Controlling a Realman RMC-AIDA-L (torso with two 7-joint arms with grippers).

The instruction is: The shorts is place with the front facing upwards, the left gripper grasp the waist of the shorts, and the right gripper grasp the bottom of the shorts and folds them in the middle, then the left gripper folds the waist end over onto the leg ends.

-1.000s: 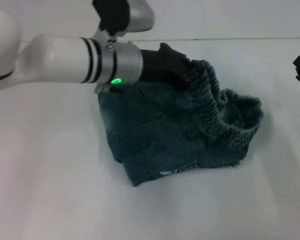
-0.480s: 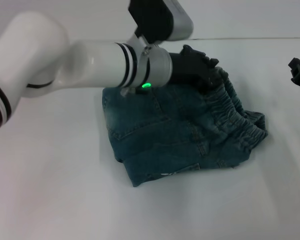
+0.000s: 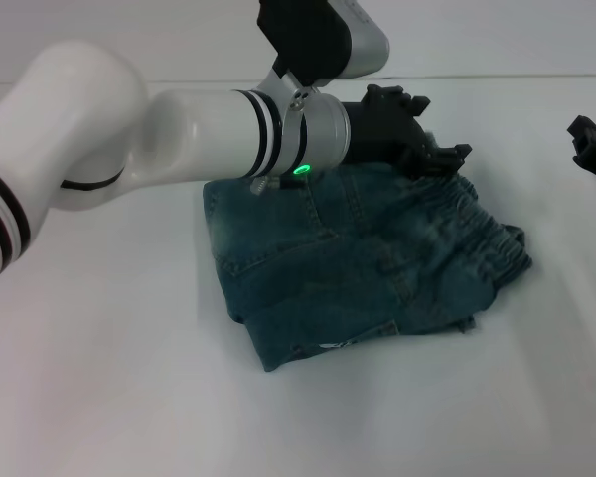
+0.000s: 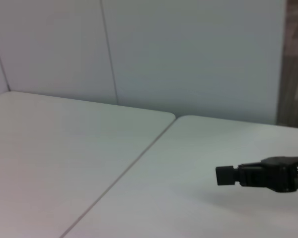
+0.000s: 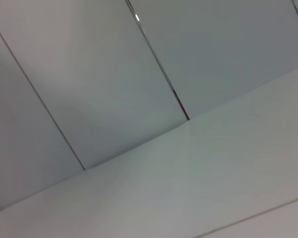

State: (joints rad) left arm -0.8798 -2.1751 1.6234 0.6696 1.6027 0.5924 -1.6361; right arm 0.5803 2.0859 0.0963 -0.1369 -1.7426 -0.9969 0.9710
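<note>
The shorts (image 3: 338,268) lie folded into a compact denim bundle in the middle of the white table. The waist of the shorts (image 3: 482,243), a gathered elastic band, lies flat along the bundle's right side. My left gripper (image 3: 429,131) hovers just over the far right corner of the bundle. It is open, with nothing between its fingers. Layered denim edges (image 3: 313,343) show along the bundle's near side; I cannot tell which are the leg ends. My right gripper (image 3: 594,147) is parked at the far right edge, also seen as the right gripper (image 4: 260,176) in the left wrist view.
The white table (image 3: 109,378) stretches around the shorts, with a seam between two tabletops (image 4: 124,173) in the left wrist view. A pale panelled wall (image 5: 114,74) stands behind. My left arm's thick white forearm (image 3: 179,134) crosses above the table's left half.
My left gripper carried the raised waistband rightward and down, then let go. The band now lies flat on the bundle. The right gripper stayed put.
</note>
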